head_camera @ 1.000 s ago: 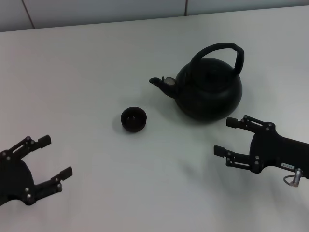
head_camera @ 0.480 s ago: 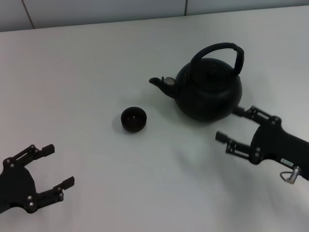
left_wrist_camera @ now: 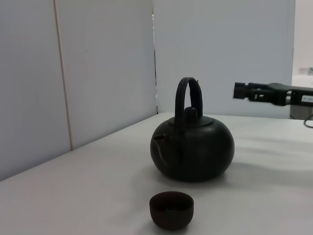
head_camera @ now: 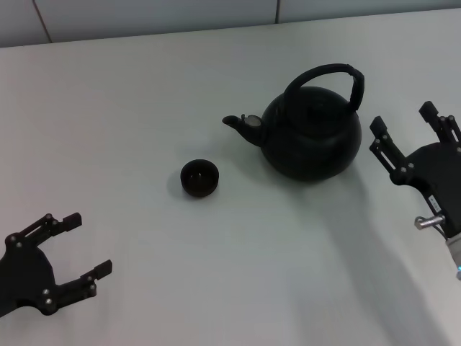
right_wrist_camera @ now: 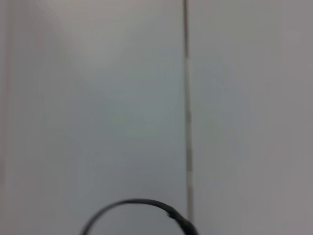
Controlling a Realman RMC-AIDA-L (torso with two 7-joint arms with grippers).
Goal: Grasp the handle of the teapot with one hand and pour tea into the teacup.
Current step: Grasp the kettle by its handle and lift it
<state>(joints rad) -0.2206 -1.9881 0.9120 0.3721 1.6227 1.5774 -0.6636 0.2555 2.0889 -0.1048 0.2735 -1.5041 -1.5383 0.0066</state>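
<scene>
The black teapot stands upright on the white table, spout pointing left, its arched handle rising over the lid. It also shows in the left wrist view, and the top of the handle shows in the right wrist view. The small black teacup sits left of and nearer than the spout; it also shows in the left wrist view. No tea is visible. My right gripper is open, raised just right of the teapot, and appears in the left wrist view. My left gripper is open at the near left.
A white table carries everything. A pale panelled wall runs along its far edge and also shows in the left wrist view.
My right gripper has risen and swung from the table in front of the teapot to its right side, fingers now pointing up and back. My left gripper moved slightly nearer, then stayed.
</scene>
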